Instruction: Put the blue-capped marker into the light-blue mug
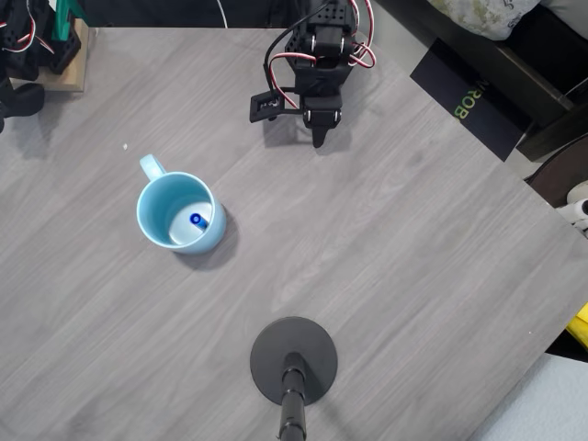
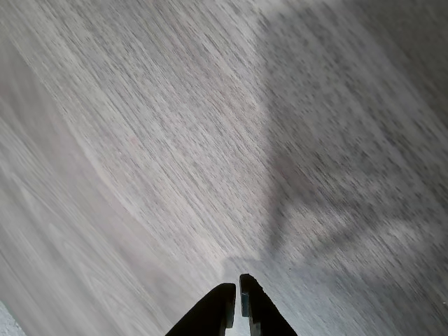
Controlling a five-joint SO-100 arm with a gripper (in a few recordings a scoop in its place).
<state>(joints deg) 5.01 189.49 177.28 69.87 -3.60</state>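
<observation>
A grey wood-grain table [image 1: 395, 239] seen from directly above. Left of centre stands the light-blue mug [image 1: 180, 212], upright, its small loop handle pointing toward the upper left. Inside it, against the right-hand wall, sits the blue-capped marker [image 1: 197, 220]. It appears as a small bright blue dot, so it is standing nearly on end with the cap up. It probably leans on the mug wall because the mug is much wider than the marker and gives it nothing else to rest against.

The black robot arm [image 1: 322, 46] is folded back near the top edge of the table, well apart from the mug. Its tool [image 1: 319, 140] points down toward the table, with nothing in it. From the wrist view, the tool [image 2: 238, 290] shows 2 dark fingertips [image 2: 217, 302] pressed almost together with only a thin sliver between them, so the jaws are closed and empty. Beneath them is bare, streaky table surface crossed by the arm's own shadow.

Judging by this layout, the task looks finished: the marker is in the mug, and the arm sits tucked near its base in what looks like a resting pose, clear of the mug so it cannot knock it.

At the bottom centre of the overhead view is 1 round black stand base [image 1: 293, 359] with a pole rising toward the camera. A dark box [image 1: 470, 103] lies past the table's upper right edge.
</observation>
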